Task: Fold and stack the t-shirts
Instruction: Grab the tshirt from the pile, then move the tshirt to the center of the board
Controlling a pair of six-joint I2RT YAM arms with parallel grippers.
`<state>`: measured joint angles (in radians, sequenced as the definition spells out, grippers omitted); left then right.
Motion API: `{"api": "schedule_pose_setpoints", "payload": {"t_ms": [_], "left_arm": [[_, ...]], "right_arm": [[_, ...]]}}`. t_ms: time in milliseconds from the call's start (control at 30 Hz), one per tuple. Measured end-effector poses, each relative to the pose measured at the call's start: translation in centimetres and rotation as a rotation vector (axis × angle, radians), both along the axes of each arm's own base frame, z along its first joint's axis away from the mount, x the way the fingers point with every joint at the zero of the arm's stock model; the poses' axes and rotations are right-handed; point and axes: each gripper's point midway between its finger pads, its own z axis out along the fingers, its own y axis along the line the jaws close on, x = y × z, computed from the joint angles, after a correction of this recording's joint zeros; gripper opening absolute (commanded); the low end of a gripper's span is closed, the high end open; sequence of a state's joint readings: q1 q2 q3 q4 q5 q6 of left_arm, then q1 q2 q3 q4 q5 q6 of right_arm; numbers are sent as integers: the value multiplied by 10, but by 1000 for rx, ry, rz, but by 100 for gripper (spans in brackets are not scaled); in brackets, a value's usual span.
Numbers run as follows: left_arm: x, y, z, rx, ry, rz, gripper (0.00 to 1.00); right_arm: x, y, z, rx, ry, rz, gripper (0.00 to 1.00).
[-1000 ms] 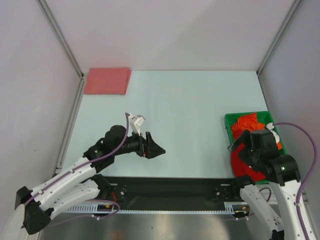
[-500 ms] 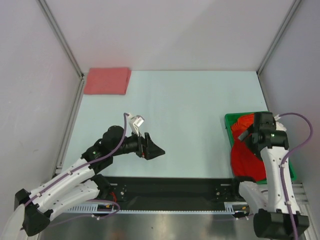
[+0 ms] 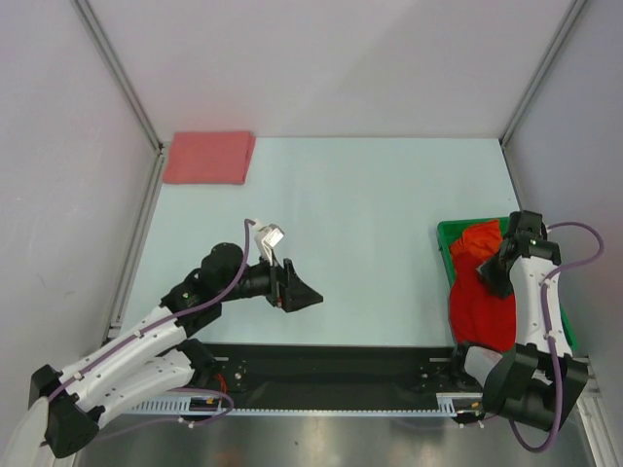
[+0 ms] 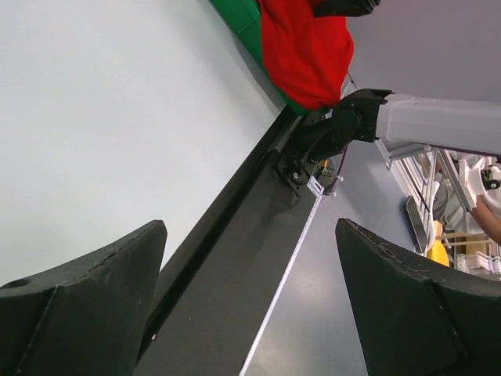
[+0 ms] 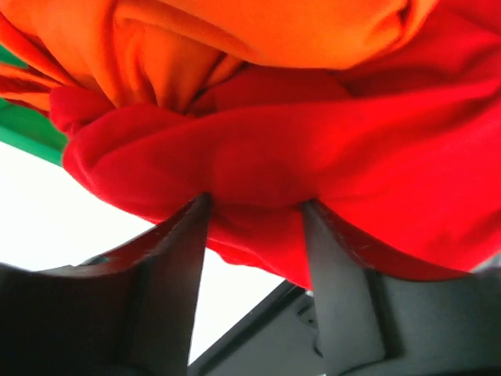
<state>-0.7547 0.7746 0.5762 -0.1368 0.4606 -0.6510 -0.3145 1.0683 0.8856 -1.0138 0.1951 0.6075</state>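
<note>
Table (image 3: pixel 370 195) overhead; only wrist view shows right tool (image 5: pixel 254 205) closing on red t-shirt (image 5: pixel 329 149).

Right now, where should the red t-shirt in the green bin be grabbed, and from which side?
Probably the raised ridge of the red t-shirt next to the orange t-shirt, coming from above. The cloth bunches there into a fold narrow enough to pinch, nothing covers it, and the right gripper straddles it.

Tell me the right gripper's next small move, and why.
Probably close firmly on the fold before any lift. The right gripper straddles a fold of the bright red cloth t-shirt in the green plastic bin, beside the orange cloth t-shirt; a firm pinch isn't evident yet.
</note>
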Motion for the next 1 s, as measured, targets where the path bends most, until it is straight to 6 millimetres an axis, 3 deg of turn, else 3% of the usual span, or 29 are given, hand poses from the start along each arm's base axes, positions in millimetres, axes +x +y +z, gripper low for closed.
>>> {"api": "schedule_pose_setpoints", "payload": {"t_ms": [100,133,167,300,367,467,567,633,700,833,933,1000], "left_arm": [[-1,0,0,-1,-4,-8,95],[-1,0,0,-1,-4,-10,95],[-1,0,0,-1,-5,-10,95],[1,2,2,0,-15,-5,95],[1,4,5,9,-21,-4,95],[5,8,18,18,-63,16,96],[11,16,43,22,-137,61,95],[16,23,65,14,-201,102,95],[20,31,86,4,-258,145,96],[25,50,115,0,-346,238,98],[28,67,134,-2,-402,315,98],[28,80,145,-6,-430,369,98]], "right_arm": [[3,-1,-3,2,1,5,29],[5,-1,-2,-2,-10,7,6],[6,-1,0,-4,-19,8,0],[8,-1,9,-12,-35,23,0],[12,0,25,-28,-56,40,0],[28,0,75,-81,-155,82,0],[48,7,142,-147,-290,146,0],[62,18,199,-190,-408,199,0],[72,40,232,-198,-475,281,0],[96,107,310,-185,-668,493,0],[101,172,362,-156,-812,673,0],[100,211,387,-135,-894,772,0]]}}
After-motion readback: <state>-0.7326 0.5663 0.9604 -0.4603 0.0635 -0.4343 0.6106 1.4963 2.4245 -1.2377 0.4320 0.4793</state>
